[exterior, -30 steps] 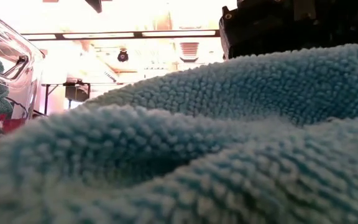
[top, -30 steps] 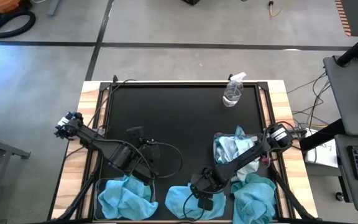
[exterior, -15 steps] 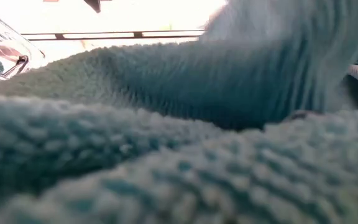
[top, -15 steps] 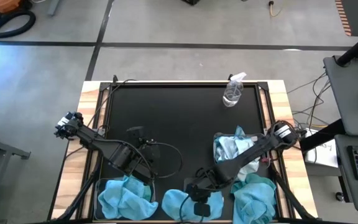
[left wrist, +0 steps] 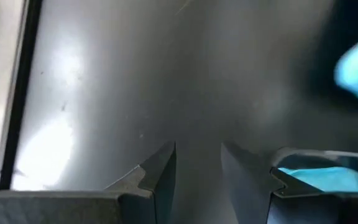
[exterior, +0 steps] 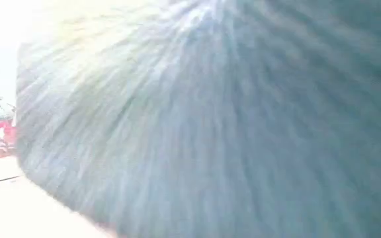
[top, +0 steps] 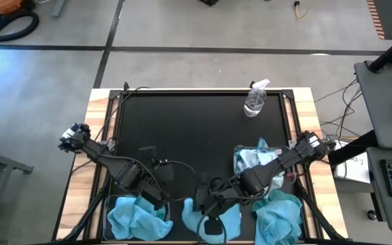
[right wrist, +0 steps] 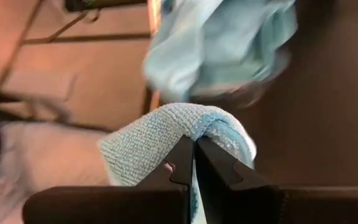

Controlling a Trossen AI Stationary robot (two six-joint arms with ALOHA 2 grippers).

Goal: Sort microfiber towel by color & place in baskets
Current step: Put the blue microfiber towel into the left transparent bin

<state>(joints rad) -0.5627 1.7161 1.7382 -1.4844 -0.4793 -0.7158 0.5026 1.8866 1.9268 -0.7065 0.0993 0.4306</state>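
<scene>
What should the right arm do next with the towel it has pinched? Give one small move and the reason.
Probably carry it toward a bin. The right gripper is shut on a fold of the blue towel, which in the high view hangs between the two bins at the table's near edge. It has already been raised, so it can now be carried to the left bin or the right bin.

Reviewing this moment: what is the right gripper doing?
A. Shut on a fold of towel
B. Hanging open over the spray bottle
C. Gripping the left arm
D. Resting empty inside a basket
A: in the right wrist view the right gripper is pinched shut on a fold of the towel.
</scene>
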